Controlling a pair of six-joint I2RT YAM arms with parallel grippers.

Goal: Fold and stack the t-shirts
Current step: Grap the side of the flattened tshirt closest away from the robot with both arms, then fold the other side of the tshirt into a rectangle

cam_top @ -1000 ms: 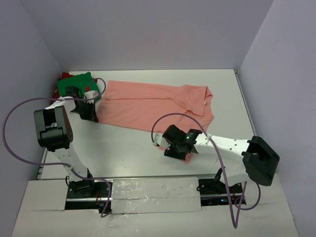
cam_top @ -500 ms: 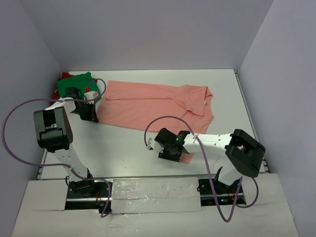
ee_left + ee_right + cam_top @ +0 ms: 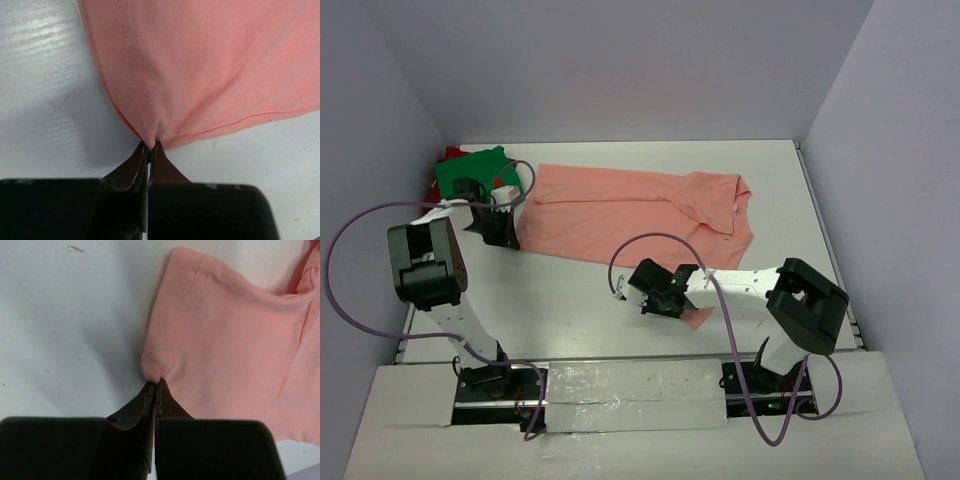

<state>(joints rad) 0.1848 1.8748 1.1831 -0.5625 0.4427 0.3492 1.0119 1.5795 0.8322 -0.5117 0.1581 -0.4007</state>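
Now: left gripper [image 3: 150, 146] pinches a hemmed corner of the salmon-pink t-shirt [image 3: 215, 65] at its fingertips; right gripper [image 3: 156, 382] likewise pinches another stitched edge.

Spread t-shirt [image 3: 620, 215] lies across the far half of the desk [image 3: 570, 300], running left to right. Far-left corner: upper shirt [image 3: 470, 170] on top of lower shirt [image 3: 448, 154], which sticks out on the far-left side. This pile sits just left of the spread t-shirt. Left gripper [image 3: 150, 146] is at the spread t-shirt's near-left corner, fingers pinching its hem. Right gripper [image 3: 155, 382] is nearer, centre-right of the desk, fingers pinching a hem corner of the same shirt that trails toward the near edge.
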